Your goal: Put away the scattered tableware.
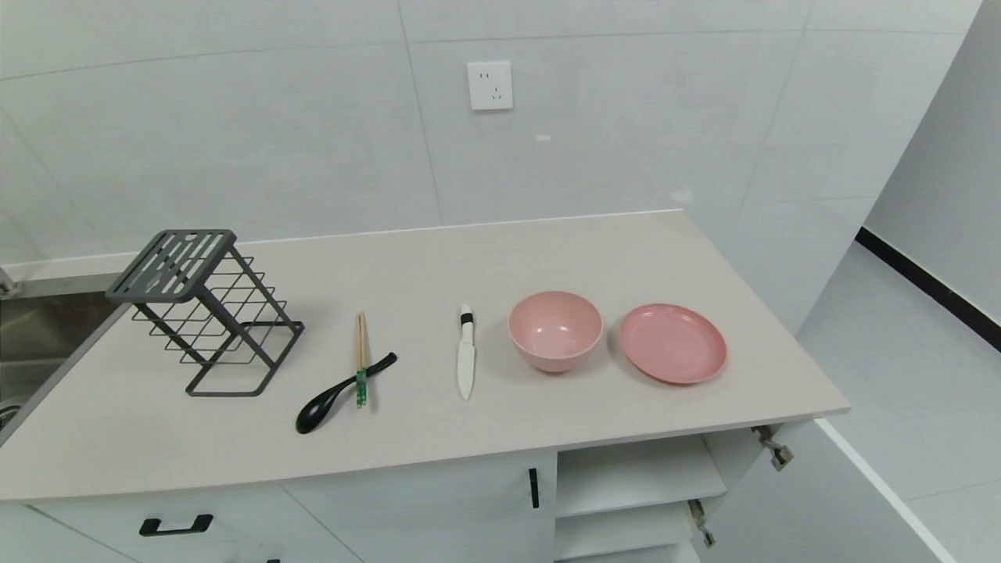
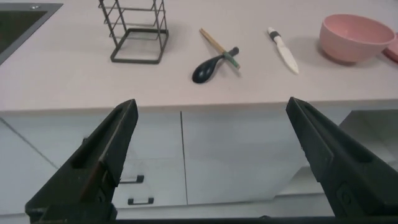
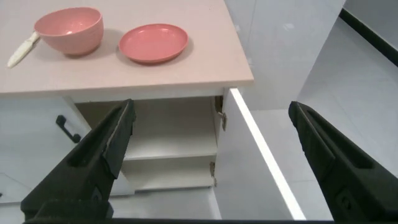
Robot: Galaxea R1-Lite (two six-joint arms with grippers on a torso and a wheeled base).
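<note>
Bowl beside plate — left pincer, right pincer splayed.

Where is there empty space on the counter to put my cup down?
The widest bare strip runs along the back of the counter, behind the whole row. There's room too between the rack and the front edge. It's tight between bowl and plate, and where the chopsticks cross the spoon.
</note>
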